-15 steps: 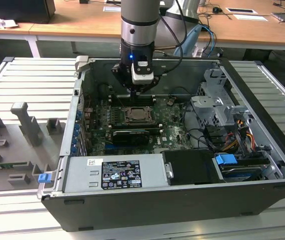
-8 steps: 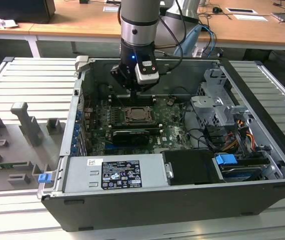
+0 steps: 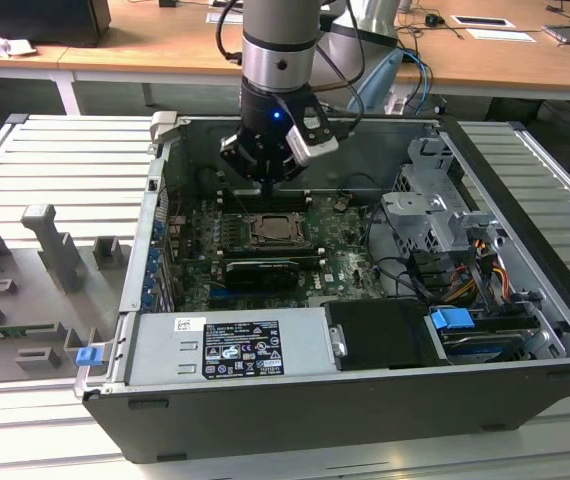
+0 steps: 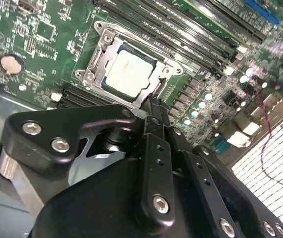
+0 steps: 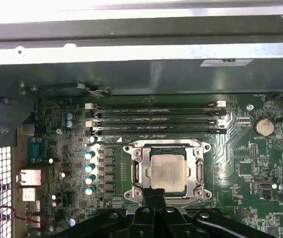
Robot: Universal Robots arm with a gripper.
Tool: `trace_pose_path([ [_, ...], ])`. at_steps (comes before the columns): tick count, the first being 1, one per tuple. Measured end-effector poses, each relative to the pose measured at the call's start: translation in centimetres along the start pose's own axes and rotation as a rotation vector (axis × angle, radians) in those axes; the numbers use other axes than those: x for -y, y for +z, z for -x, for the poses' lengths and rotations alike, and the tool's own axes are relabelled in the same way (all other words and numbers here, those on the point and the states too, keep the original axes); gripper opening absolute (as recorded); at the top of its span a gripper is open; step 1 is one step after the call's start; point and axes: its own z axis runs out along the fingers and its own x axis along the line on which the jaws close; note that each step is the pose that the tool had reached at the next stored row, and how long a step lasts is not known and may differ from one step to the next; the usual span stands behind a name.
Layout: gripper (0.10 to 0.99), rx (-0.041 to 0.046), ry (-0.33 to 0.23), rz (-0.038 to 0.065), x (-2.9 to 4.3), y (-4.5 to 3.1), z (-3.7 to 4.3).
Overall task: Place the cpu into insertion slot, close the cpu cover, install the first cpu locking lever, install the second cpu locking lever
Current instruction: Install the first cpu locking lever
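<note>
Chip (image 5: 166,171) sits seated in the socket (image 5: 204,147) on the green board (image 5: 250,163), with the metal cover (image 5: 137,171) flat around it. Pincer (image 5: 154,199), tips together and empty, hovers at the socket's edge. Likely light, stiff and fragile underneath: grip the chip's edges only.

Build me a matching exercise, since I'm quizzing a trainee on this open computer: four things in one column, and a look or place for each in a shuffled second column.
Column one
1. cpu
2. memory slots
3. coin battery
4. hand

Column two
A. round, silvery, on the green motherboard
B. long, black, in parallel rows
C. black, at the edge of the insertion slot
D. square, silver-grey, seated in the insertion slot

Pairs: 1-D, 2-B, 3-A, 4-C.
</note>
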Motion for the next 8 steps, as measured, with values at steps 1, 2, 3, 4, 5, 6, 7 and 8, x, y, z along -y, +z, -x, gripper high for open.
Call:
trace_pose_path([
  [1, 0.106, -0.0007, -0.019, 0.000, 0.00, 0.00, -0.01],
  [2, 0.106, -0.0010, -0.028, -0.001, 0.00, 0.00, -0.05],
  [3, 0.106, -0.0012, -0.034, -0.001, 0.00, 0.00, -0.11],
  [4, 0.106, -0.0012, -0.038, -0.001, 0.00, 0.01, -0.28],
  [5, 0.106, -0.0013, -0.039, -0.001, 0.00, 0.01, -0.47],
  [6, 0.106, -0.0013, -0.039, -0.001, -0.01, 0.01, -0.51],
  [7, 0.106, -0.0013, -0.039, -0.001, -0.01, 0.01, -0.55],
  [8, 0.106, -0.0013, -0.039, -0.001, 0.00, 0.02, -0.62],
])
